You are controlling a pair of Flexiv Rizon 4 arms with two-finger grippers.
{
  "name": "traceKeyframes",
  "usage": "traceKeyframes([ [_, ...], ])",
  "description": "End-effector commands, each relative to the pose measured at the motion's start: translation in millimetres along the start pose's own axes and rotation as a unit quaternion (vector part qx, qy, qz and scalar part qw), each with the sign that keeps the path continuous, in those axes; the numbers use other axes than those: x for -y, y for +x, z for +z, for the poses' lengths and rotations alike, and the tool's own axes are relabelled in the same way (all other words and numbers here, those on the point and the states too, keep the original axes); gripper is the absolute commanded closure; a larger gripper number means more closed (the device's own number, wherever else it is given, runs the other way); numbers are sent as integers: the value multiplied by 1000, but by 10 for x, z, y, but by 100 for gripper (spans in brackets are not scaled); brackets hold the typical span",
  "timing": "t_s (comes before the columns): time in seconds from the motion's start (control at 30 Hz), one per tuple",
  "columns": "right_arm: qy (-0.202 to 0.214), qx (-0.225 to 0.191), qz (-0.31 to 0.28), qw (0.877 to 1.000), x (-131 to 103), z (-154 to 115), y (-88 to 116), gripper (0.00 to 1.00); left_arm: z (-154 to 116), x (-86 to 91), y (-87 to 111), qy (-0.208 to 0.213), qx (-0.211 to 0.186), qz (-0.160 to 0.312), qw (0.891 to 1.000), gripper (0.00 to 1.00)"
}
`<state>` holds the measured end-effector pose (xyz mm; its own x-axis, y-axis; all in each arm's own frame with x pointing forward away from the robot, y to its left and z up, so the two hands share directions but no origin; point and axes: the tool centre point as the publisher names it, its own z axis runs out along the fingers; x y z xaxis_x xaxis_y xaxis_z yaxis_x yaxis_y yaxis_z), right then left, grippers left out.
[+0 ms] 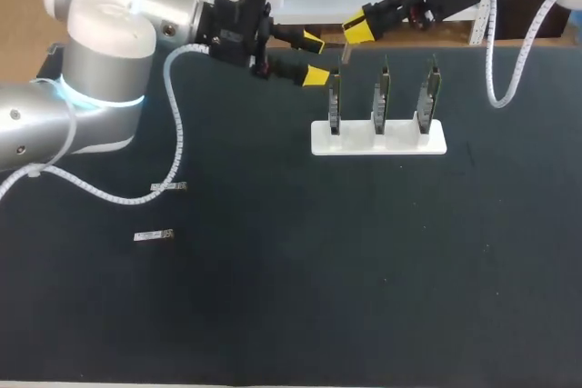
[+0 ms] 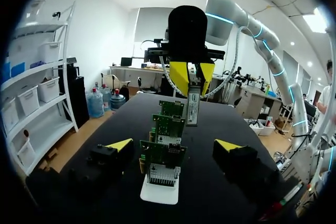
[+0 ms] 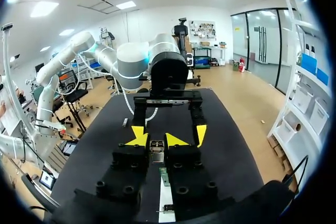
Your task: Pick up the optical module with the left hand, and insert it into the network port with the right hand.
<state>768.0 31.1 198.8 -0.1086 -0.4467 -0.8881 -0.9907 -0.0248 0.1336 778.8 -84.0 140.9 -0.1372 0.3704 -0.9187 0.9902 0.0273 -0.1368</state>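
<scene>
The optical module (image 1: 346, 52), a small silver bar, hangs from my right gripper (image 1: 355, 32), which is shut on it above the leftmost network card (image 1: 335, 102). In the right wrist view the module (image 3: 156, 148) sits between that gripper's (image 3: 156, 144) yellow tips, over a card (image 3: 164, 177). My left gripper (image 1: 316, 57) is open just left of the module, one fingertip on each side of it and touching nothing. In the left wrist view its open gripper (image 2: 173, 145) straddles the row of cards (image 2: 163, 161), and the module (image 2: 192, 106) hangs ahead in the right gripper (image 2: 192, 77).
Three green network cards stand upright in a white base (image 1: 400, 144) at the table's far middle. Two spare modules (image 1: 168, 188) (image 1: 153, 236) lie at the left, beside my left arm's white cable (image 1: 177, 134).
</scene>
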Motion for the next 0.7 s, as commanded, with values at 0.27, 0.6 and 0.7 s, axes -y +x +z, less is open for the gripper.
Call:
traceKeyframes([
  [0.27, 6, 9, 0, 1000, -35, -14, 17, 100, 50, 44, 52, 17, -67, 13, 998, 0],
  [0.6, 7, 12, 1, 1000, -36, -24, 25, 100, 84, 116, 166, 13, -86, 2, 996, 0],
  [0.7, 5, 12, 0, 1000, -36, -22, 25, 100, 88, 110, 197, 13, -89, 1, 996, 0],
])
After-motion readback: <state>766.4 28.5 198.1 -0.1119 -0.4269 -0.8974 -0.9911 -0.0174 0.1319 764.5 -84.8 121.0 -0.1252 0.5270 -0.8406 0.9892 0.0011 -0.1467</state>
